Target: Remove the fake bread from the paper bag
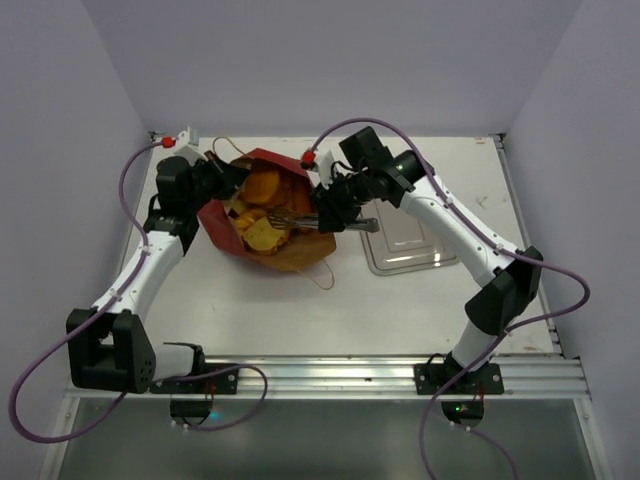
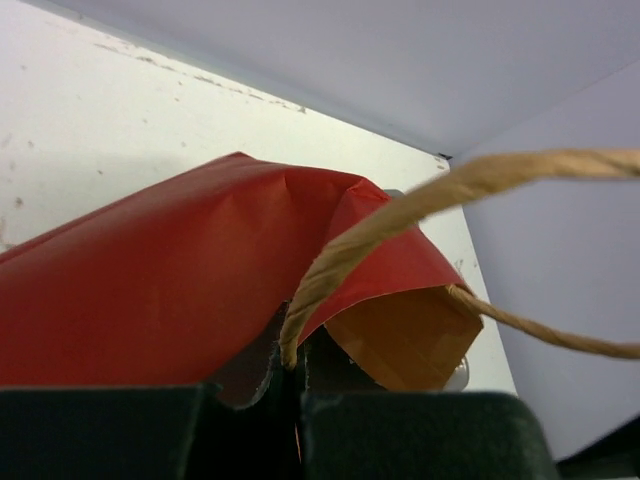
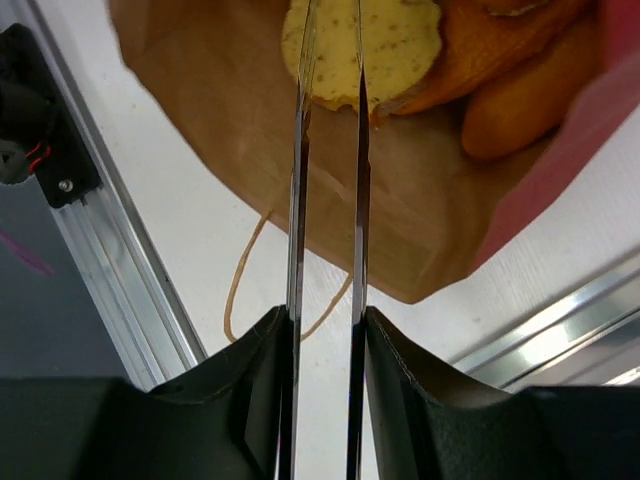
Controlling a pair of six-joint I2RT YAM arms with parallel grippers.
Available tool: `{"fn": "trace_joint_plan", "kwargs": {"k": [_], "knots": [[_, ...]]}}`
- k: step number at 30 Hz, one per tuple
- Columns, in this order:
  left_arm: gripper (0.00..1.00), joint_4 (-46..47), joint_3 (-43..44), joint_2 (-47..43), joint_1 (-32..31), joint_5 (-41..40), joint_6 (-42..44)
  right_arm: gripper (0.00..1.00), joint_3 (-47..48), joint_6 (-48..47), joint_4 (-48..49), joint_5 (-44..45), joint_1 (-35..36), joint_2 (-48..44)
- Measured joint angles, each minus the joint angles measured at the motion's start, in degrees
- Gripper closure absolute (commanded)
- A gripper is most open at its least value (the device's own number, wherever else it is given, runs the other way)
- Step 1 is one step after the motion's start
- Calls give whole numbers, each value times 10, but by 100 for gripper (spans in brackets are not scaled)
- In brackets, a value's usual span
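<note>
The arms of the metal tongs in the right gripper (image 3: 332, 55) run long and thin from its black fingers. They are parallel, a narrow gap apart, with nothing visibly clamped. Their tips lie over the face of a pale speckled slice (image 3: 400, 40) of the fake bread, just inside the mouth of the paper bag (image 3: 420, 220). Beyond the tips and to their right sit orange loaves (image 3: 515, 110), touching the slice.

To pick well, I judge the tongs should straddle one edge of the slice rather than ride flat across it. They should then close firmly and draw straight back along the brown lining, so the paper is not snagged.

Opposite the right gripper, the left gripper (image 2: 298, 385) is closed tight on the bag's red rim and a loop handle (image 2: 400, 215), holding the mouth up; it should hold steady. Behind the right gripper, outside the bag, lies a steel tray (image 1: 405, 250), a likely place to set the piece.
</note>
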Motion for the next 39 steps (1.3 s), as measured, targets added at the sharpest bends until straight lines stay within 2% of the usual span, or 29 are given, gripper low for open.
{"fn": "trace_joint_plan", "kwargs": {"k": [7,20,29,39], "knots": [[100,30,-40,-31,-63,-73,-47,62,-58,84,52,-8,-79,-27],[100,43,-49,-32,-95,-134,-86,60,-103,205,123,-72,-134,-78],[100,54,-43,-19,-109,-143,-89,57,-118,270,158,-105,-135,-71],[100,55,-40,-16,-113,-146,-92,56,-119,287,174,-87,-135,-64]]}}
